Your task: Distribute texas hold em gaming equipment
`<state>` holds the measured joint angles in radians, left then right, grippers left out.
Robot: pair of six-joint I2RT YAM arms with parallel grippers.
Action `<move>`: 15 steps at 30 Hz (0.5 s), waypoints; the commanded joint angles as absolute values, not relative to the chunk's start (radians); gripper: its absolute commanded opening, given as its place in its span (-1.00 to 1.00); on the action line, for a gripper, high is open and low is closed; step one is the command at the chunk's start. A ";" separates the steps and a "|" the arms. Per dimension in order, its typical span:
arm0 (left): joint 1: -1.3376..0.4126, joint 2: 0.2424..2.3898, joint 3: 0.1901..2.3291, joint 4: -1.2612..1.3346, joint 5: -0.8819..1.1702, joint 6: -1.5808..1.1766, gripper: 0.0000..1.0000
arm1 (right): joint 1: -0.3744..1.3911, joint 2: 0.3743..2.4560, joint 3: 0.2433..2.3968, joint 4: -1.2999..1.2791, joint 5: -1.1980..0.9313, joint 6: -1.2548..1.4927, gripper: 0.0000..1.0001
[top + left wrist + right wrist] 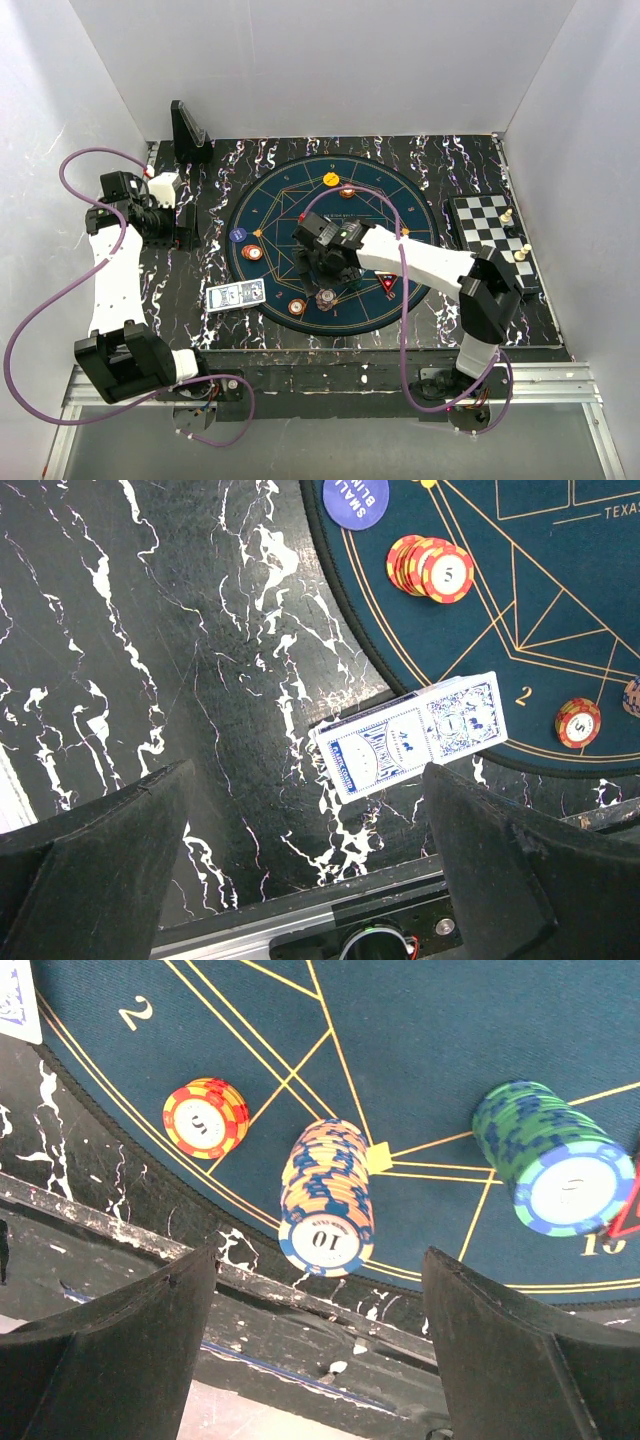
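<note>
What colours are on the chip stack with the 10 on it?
The 10 stack is orange with blue stripes and has a white face. The right wrist view shows it best.

Rt wrist view: 3 chip stacks (325,1195). Top: 1 card deck (237,295), 1 chessboard (488,228), 1 stand (188,133).

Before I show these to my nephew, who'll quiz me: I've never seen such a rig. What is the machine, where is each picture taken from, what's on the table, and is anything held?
Two robot arms are bolted at the near edge of the table. One picture looks down from above; the other two come from wrist cameras, the dark shapes at the bottom being each gripper's fingers. On the marbled table lies a round blue poker mat with chip stacks, a triangular marker and, at its edge, a deck of cards; a chessboard sits to the right. The left gripper and right gripper are both open, holding nothing.
</note>
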<state>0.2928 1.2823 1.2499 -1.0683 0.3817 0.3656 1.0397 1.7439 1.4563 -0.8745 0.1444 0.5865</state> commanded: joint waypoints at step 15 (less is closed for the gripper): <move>0.298 1.238 1.236 -1.045 0.385 0.359 0.96 | 1.052 1.825 1.382 -0.778 0.100 0.604 0.61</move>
<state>0.2928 1.2797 1.2488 -1.0641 0.3813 0.3630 1.0485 1.8133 1.3937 -0.8043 0.1078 0.5987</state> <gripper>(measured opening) 0.981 0.825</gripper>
